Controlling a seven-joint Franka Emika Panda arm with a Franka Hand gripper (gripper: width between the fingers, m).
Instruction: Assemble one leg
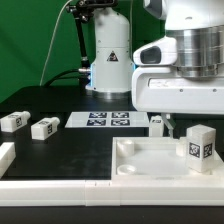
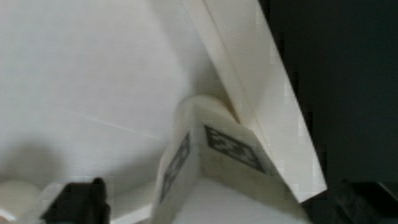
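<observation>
The fingers [image 2: 71, 203] stand wide apart and hold nothing. The leg [image 1: 198, 148] stands upright on the white tabletop [image 1: 140, 160], near the edge of the table [image 1: 70, 150] closest to the exterior view, toward the right corner.

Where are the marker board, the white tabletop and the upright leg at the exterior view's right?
marker board [image 1: 100, 120]: exterior view, on the board's middle.
tabletop [image 1: 150, 160]: exterior view, on its bare top face.
leg [image 1: 199, 148]: exterior view, on its tagged front face.
</observation>
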